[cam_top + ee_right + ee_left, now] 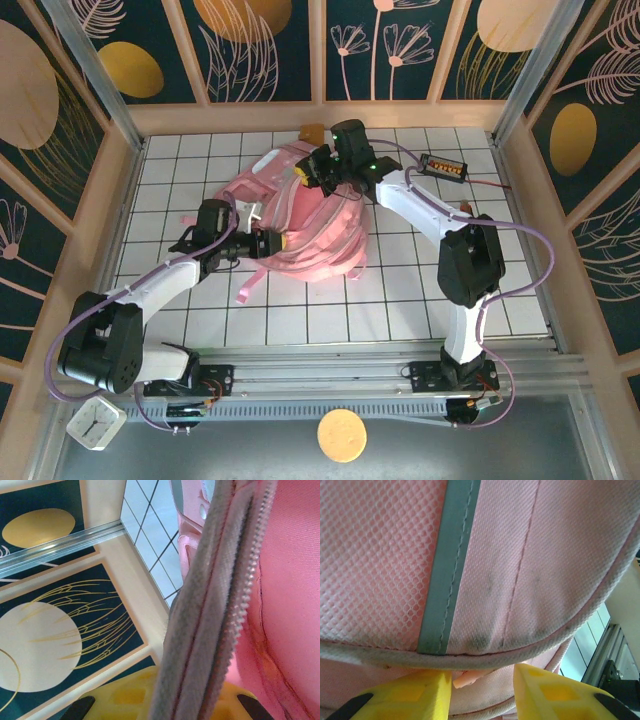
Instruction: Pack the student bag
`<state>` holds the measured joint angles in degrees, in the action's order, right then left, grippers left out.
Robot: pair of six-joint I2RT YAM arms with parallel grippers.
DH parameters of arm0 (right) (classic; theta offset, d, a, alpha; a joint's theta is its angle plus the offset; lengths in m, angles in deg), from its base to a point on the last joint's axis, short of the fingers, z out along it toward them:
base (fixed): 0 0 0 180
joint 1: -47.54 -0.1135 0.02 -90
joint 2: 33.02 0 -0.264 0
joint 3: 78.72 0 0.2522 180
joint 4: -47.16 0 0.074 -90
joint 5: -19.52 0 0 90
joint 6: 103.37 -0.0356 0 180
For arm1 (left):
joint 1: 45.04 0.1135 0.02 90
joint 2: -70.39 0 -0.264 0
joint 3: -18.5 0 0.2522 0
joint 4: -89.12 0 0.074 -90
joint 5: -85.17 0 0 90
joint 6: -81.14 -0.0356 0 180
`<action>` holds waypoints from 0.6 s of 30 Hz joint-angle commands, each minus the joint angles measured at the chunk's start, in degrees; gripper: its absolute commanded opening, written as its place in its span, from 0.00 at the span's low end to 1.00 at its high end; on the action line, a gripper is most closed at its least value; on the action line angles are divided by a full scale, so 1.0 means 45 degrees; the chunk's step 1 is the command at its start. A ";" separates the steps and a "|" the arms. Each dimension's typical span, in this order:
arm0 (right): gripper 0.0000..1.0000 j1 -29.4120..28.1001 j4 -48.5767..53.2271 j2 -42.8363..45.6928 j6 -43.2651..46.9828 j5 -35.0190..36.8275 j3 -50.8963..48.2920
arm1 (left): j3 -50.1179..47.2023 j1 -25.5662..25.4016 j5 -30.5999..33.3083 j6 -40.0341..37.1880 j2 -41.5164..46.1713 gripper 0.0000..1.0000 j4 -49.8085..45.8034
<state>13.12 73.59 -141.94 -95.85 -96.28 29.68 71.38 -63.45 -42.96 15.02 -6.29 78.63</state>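
White gridded tabletop (430,300), walled by dark floral panels, carried the student bag (315,230) at its middle, reaching toward the far edge. You had the right claw (312,170) clamped on the bag's zipped rim at its far side. Your left claw (262,243) sat at the bag's left flank, fingers apart, the piped edge just beyond their tips. Opening the bag looked the step in hand; next you needed a firm pinch there, pulled away from the right claw.
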 commanded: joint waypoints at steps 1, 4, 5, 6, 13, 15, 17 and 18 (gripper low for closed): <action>0.00 -0.0230 -0.1840 0.0433 -0.0051 -0.0536 0.0344 | 0.0005 -0.0049 -0.0416 0.0196 -0.0058 0.36 0.0922; 0.00 -0.0243 -0.1912 0.0447 -0.0070 -0.0555 0.0241 | -0.0001 -0.0049 -0.0464 0.0223 -0.0125 0.36 0.0915; 0.00 -0.0258 -0.1909 0.0450 -0.0068 -0.0589 0.0222 | 0.0000 -0.0054 -0.0450 0.0231 -0.0161 0.36 0.0914; 0.00 -0.0261 -0.1917 0.0455 -0.0070 -0.0594 0.0207 | 0.0019 -0.0062 -0.0454 0.0240 -0.0189 0.36 0.0918; 0.00 -0.0263 -0.1995 0.0501 -0.0089 -0.0614 0.0114 | 0.0065 -0.0095 -0.0008 0.0153 -0.0335 0.28 0.0658; 0.00 -0.0286 -0.2048 0.0572 -0.0109 -0.0599 0.0001 | 0.0077 -0.0101 -0.0006 0.0177 -0.0431 0.23 0.0680; 0.00 -0.0285 -0.2096 0.0680 -0.0124 -0.0564 -0.0155 | 0.0089 -0.0117 0.0031 0.0187 -0.0481 0.16 0.0661; 0.00 -0.0283 -0.2119 0.0723 -0.0129 -0.0555 -0.0221 | 0.0088 -0.0107 0.0087 0.0182 -0.0464 0.13 0.0644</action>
<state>12.97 72.17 -141.94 -96.04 -96.46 28.58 71.38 -64.00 -43.68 16.02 -7.56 79.90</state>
